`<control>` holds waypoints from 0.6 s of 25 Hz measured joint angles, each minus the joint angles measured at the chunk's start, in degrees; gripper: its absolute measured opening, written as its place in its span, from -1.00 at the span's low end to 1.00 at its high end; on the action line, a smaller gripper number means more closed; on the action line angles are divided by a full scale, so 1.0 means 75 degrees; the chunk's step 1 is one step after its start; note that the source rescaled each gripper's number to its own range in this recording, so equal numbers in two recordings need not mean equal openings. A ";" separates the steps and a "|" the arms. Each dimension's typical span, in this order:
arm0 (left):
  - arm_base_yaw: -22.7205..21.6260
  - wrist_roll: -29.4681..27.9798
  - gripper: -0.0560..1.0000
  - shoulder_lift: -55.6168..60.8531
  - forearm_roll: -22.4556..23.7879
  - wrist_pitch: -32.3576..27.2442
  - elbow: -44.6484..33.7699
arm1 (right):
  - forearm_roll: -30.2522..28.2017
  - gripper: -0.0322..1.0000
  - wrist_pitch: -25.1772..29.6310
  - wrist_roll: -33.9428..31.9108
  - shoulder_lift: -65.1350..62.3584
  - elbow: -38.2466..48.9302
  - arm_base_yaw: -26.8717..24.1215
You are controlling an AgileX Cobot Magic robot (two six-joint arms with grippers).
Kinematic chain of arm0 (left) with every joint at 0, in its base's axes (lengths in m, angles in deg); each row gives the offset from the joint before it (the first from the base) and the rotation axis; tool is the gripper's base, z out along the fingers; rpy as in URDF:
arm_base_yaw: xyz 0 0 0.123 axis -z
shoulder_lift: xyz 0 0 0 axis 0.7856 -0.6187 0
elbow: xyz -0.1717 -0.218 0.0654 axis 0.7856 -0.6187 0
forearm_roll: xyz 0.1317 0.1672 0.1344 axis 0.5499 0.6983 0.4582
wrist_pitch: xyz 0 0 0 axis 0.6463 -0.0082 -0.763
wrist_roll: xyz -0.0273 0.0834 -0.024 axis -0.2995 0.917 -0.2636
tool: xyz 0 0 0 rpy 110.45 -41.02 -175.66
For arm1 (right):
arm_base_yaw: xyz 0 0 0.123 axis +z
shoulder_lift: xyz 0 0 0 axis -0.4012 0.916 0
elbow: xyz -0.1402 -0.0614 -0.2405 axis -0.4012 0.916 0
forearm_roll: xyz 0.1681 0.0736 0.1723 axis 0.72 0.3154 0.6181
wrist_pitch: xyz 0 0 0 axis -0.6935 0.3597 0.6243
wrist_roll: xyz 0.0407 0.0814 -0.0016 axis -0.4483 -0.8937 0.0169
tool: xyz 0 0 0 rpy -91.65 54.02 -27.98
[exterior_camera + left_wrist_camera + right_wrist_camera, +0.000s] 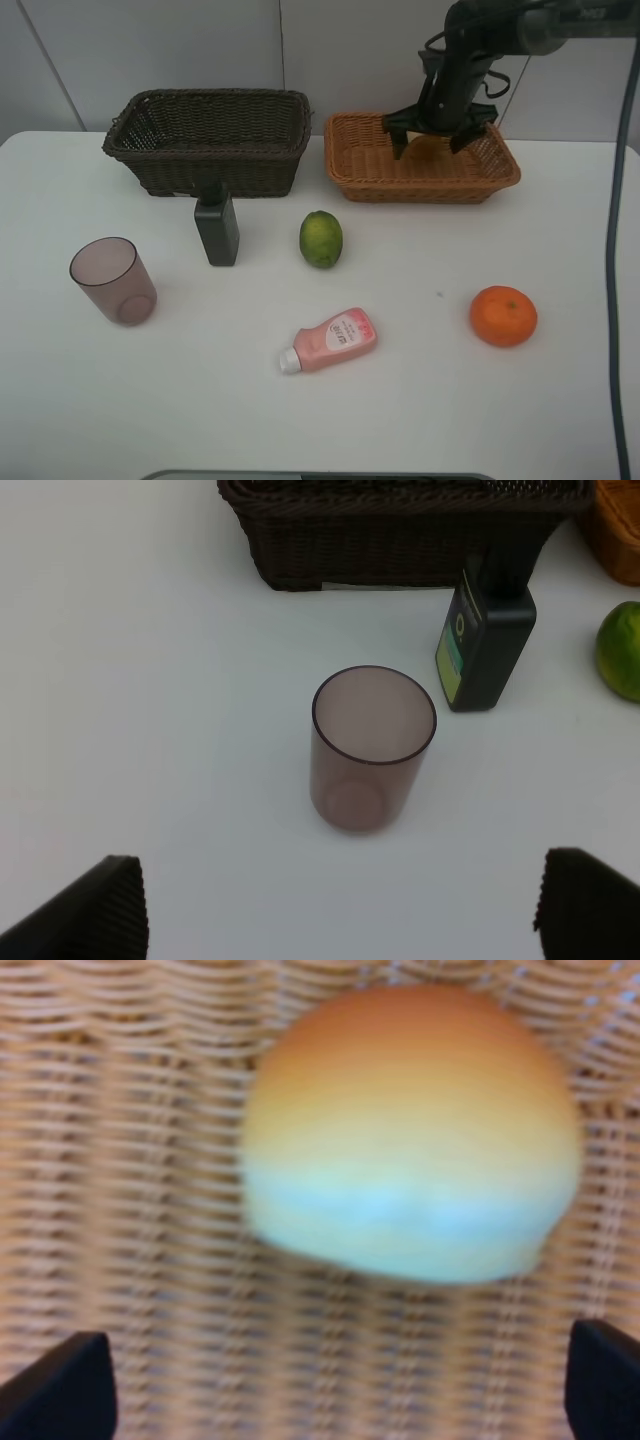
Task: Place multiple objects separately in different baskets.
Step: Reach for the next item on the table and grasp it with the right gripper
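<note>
My right gripper [430, 146] hangs open over the orange-tan basket [350, 165]. The orange-brown bread bun lies on the wicker floor between the spread fingers [60, 1392], which do not touch it. On the table lie the lime [321, 239], the orange [503, 315], the pink bottle [333, 341] on its side, the upright dark green bottle [217, 229] and the mauve cup [113, 280]. The left gripper [340, 910] is open, with the cup [372, 745] a little ahead of it; it does not show in the high view.
The dark brown basket [208, 160] stands at the back left, with the green bottle right in front of it. A dark cable [612, 270] hangs down along the table's right side. White wall panels rise behind the table.
</note>
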 joint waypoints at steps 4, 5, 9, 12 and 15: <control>0.0000 0.0000 1.00 0.0000 0.0000 0.0000 0.0000 | 0.0192 0.99 0.0694 -0.0007 -0.0428 0.0000 0.0372; 0.0000 0.0000 1.00 0.0000 0.0000 0.0000 0.0000 | 0.0191 0.99 0.0908 -0.0007 -0.0548 0.0000 0.0517; 0.0000 0.0000 1.00 0.0000 0.0000 0.0000 0.0000 | 0.0254 0.99 0.1348 -0.0007 -0.1009 0.0102 0.1040; 0.0000 0.0000 1.00 0.0000 0.0000 0.0000 0.0000 | 0.0434 0.99 0.1406 -0.0196 -0.1406 0.0633 0.1351; 0.0000 0.0000 1.00 0.0000 0.0000 0.0000 0.0000 | 0.0703 0.99 0.1149 -0.0346 -0.1756 0.1567 0.1649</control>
